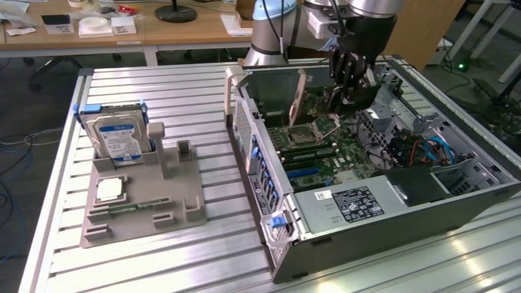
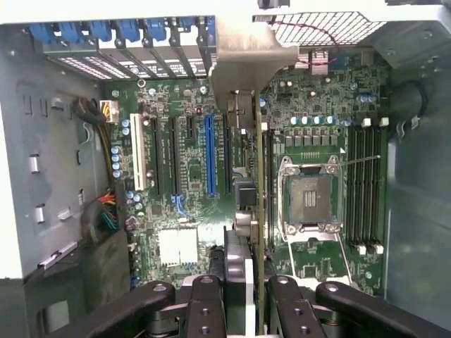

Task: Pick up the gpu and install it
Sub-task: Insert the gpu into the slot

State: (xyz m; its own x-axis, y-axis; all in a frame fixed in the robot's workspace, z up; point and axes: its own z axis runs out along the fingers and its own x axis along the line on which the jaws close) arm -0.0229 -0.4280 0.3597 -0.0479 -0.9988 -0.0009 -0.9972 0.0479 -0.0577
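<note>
Tool (image 2: 243, 282) clamped on the gpu (image 2: 243, 84), which hangs edge-on inside the open computer case (image 1: 269, 183) on the table (image 1: 163, 256), above the motherboard (image 2: 183, 162). The card's edge looks to sit between the blue expansion slot (image 2: 209, 155) and the CPU socket (image 2: 310, 197), not over the slot. Lowered like this, its connector could land on board components instead of seating. The silver bracket could also catch the rear slot covers (image 2: 134, 56). Any tilt in the grip would jam one end first.
</note>
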